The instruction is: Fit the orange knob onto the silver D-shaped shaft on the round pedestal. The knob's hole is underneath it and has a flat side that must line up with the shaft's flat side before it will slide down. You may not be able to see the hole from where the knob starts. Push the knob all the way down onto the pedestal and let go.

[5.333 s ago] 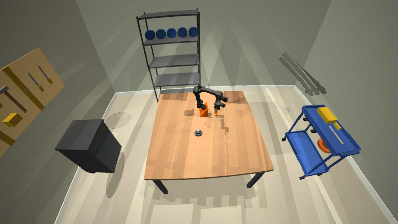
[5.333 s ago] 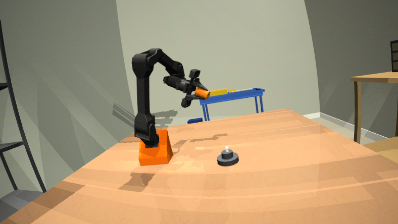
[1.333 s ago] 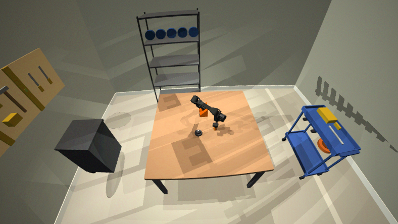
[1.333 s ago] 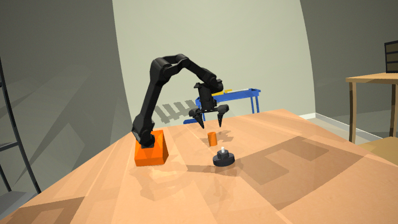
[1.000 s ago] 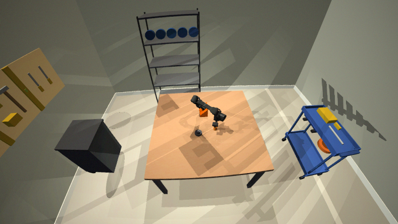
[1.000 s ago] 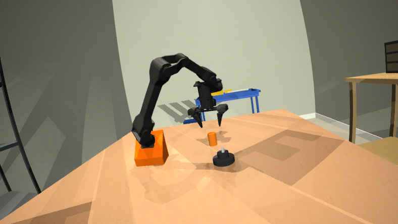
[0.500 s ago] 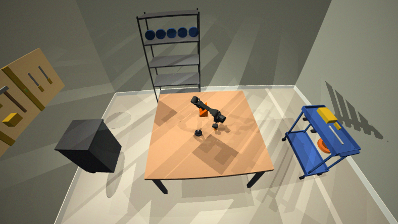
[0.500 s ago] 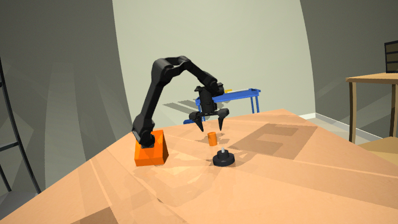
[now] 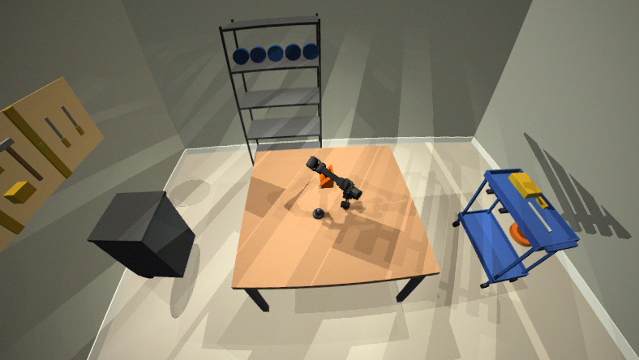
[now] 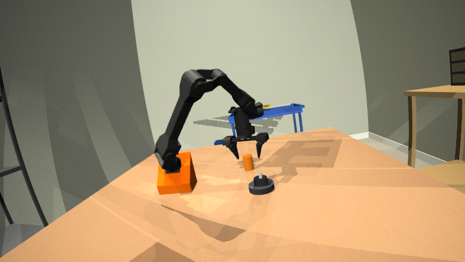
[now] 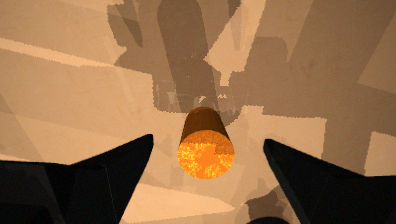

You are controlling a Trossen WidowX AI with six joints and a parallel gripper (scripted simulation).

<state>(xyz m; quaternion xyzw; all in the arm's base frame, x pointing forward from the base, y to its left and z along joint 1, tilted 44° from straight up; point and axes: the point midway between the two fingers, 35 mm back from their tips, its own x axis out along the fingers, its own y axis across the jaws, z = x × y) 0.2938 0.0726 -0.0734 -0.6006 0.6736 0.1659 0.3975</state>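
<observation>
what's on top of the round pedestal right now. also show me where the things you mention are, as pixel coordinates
The silver shaft (image 10: 260, 174) stands up from the pedestal (image 9: 318, 214) (image 10: 261, 187), with no knob on it. Its flat side can't be made out, and the pedestal's underside is hidden against the table (image 9: 285, 263) (image 10: 325, 221).

Top looks steeply down from afar; exterior, nearer, shares its tabletop (image 9: 285, 250) (image 10: 325, 215); wrist peers down closely.

Orange knob (image 11: 206, 154) upright on table (image 11: 75, 95), top face brightly lit, side darker. Pincer (image 11: 208, 141) wide open, black fingertips either side, apart from knob. Broad shadows across tabletop. Dark rounded shape (image 11: 268, 220) cut off at bottom edge.
</observation>
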